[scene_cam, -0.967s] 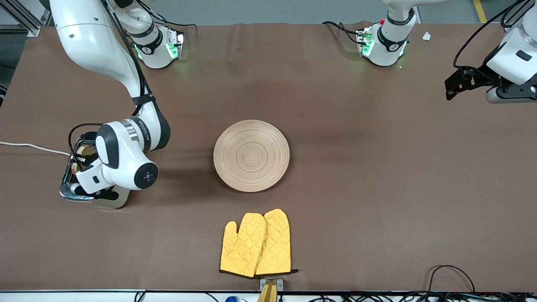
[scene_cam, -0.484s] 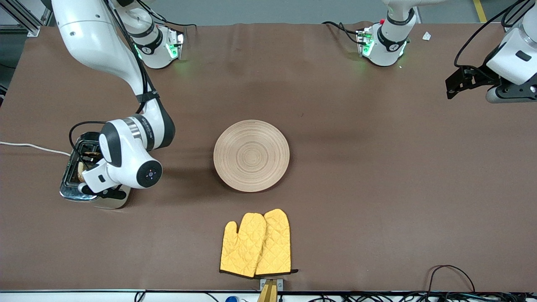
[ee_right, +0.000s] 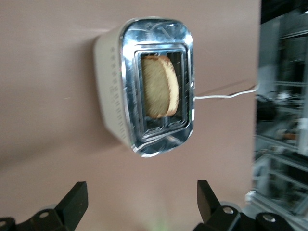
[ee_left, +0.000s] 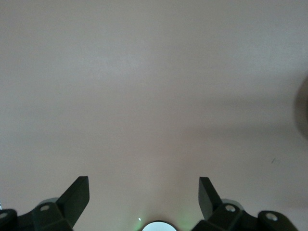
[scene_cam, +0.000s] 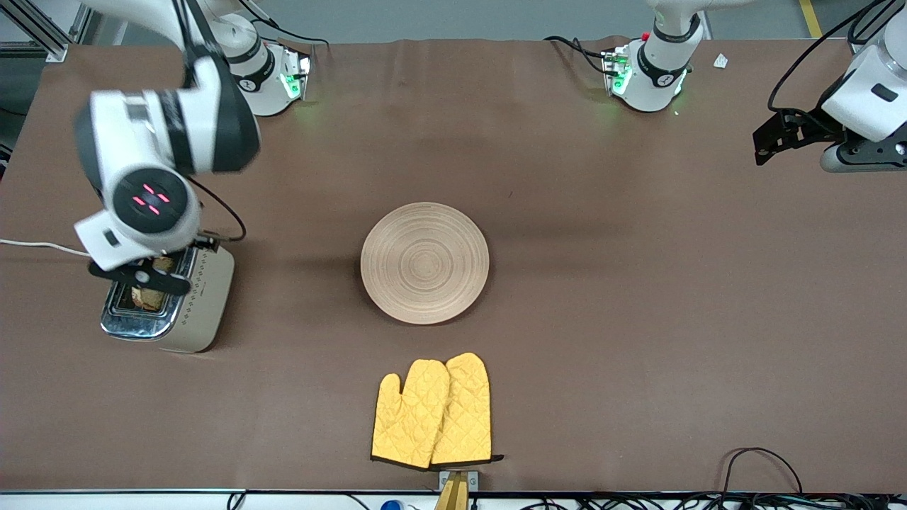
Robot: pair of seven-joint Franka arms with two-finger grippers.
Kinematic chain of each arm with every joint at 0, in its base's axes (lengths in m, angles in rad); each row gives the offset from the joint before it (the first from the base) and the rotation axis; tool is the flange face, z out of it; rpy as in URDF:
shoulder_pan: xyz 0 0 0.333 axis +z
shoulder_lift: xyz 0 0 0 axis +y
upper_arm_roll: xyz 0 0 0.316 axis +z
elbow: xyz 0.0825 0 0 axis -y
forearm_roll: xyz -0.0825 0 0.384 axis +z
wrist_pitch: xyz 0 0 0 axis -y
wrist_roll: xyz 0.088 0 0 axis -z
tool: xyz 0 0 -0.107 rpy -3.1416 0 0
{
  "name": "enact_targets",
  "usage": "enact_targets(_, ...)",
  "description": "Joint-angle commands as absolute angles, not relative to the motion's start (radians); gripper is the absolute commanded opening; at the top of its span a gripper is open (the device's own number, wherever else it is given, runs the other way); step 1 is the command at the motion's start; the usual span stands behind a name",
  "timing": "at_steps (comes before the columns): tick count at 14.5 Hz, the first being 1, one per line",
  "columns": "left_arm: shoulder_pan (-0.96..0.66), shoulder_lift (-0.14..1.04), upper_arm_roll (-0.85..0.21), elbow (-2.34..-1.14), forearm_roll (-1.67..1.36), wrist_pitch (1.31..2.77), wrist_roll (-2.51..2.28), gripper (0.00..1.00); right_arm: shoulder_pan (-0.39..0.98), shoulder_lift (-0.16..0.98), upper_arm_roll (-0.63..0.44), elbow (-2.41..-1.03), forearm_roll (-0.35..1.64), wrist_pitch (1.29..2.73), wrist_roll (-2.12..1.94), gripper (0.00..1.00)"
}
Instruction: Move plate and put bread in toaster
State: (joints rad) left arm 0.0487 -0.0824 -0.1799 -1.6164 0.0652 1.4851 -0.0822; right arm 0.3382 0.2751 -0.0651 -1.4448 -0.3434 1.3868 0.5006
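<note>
The toaster (scene_cam: pixel 202 304) stands at the right arm's end of the table, and the bread (scene_cam: pixel 145 297) sits in one of its slots. My right gripper (scene_cam: pixel 150 268) hangs open and empty above the toaster. The right wrist view shows the toaster (ee_right: pixel 109 96) from above, with the bread (ee_right: pixel 159 86) upright in the slot and the open gripper (ee_right: pixel 142 192) apart from it. The plate (scene_cam: pixel 425 262) lies empty at the table's middle. My left gripper (scene_cam: pixel 772 142) waits open over the left arm's end of the table, with only bare table under it (ee_left: pixel 144 185).
A pair of yellow oven mitts (scene_cam: pixel 434 411) lies nearer the front camera than the plate. The toaster's white cord (scene_cam: pixel 42 246) runs off the table edge and shows in the right wrist view (ee_right: pixel 226 95). Cables lie along the front edge.
My right arm has lifted from low over the toaster to well above it, leaving the bread in the slot. The left arm and the plate have not moved.
</note>
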Motion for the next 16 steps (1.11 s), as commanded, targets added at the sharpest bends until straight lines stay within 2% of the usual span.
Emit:
enact_targets(1,0.048,-0.083,-0.175,-1.6,0.069,1.465,-0.075,1.0,0.301,0.114,-0.064,-1.489,-0.212,1.393,0.492,1.0)
enact_targets(4,0.048,-0.089,-0.175,-1.6,0.066,1.462,-0.08,1.0,0.279,0.008,-0.066,-1.493,-0.192,1.387,0.477,1.0)
enact_targets(6,0.048,-0.09,-0.175,-1.6,0.066,1.462,-0.077,1.0,0.198,-0.027,-0.067,-1.496,-0.125,1.382,0.36,1.0)
enact_targets(9,0.048,-0.089,-0.175,-1.601,0.064,1.462,-0.074,1.0,0.052,-0.049,-0.078,-1.506,-0.035,1.388,0.139,1.0)
enact_targets(13,0.048,-0.089,-0.175,-1.597,0.067,1.448,-0.072,1.0,-0.044,-0.066,-0.08,-1.542,-0.031,1.405,0.046,1.0)
enact_targets(16,0.049,-0.087,-0.175,-1.583,0.068,1.448,-0.055,1.0,-0.058,-0.08,-0.08,-1.557,-0.031,1.41,0.031,1.0)
